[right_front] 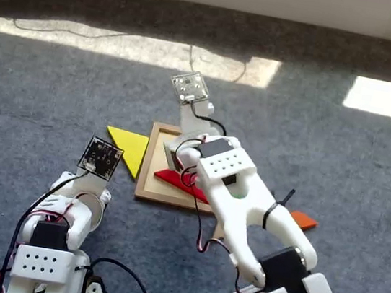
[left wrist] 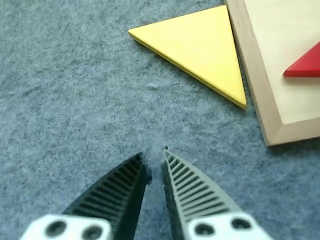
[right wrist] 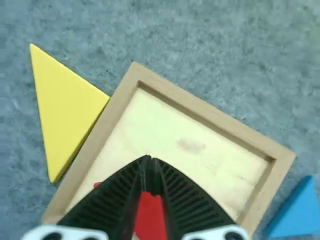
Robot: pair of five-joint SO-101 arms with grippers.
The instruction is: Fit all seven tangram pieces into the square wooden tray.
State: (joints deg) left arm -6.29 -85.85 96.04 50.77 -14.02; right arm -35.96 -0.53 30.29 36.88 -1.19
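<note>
At left, low over grey carpet (right_front: 58,83): left gripper (left wrist: 154,153), fingers parted by a narrow slit only, gripping nothing. Next, just beside the tray's left rim: yellow triangle (right_front: 130,148). Then wooden tray (right_front: 146,161), red triangle (right_front: 173,178) inside at front corner. Above it, right gripper (right wrist: 149,159), tips pressed together. Far right on carpet: orange piece (right_front: 304,221).

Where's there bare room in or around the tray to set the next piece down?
Most of the tray floor is bare, bordered by its rims and the red triangle. Open carpet lies between the left end effector and the yellow triangle. Crowded: under the right end effector.
</note>
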